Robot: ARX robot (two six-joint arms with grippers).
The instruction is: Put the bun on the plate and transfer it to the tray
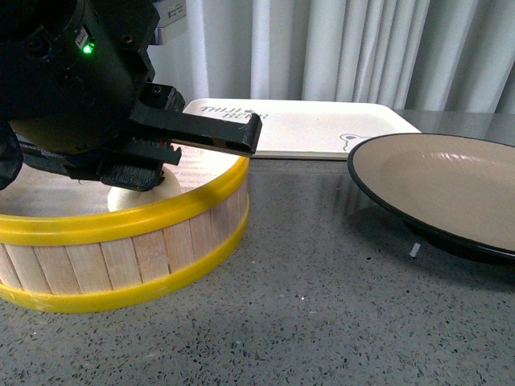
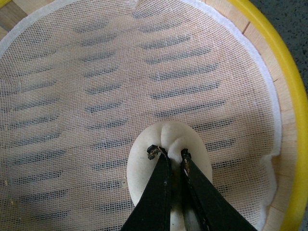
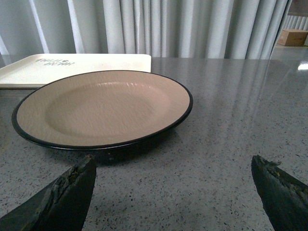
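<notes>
Item: left claw, which I hold pinched on bun inside steamer basket for lifting; right claw released, facing plate, ready to carry it

I'm seeing a white bun on a white mesh liner, with pale wood and dark slots showing through. The steamer basket is showing yellow bands over light wooden staves. The plate is gleaming beige with a glossy black rim. The tray is showing cream with dark lettering, the table speckled grey, and the left gripper black.
</notes>
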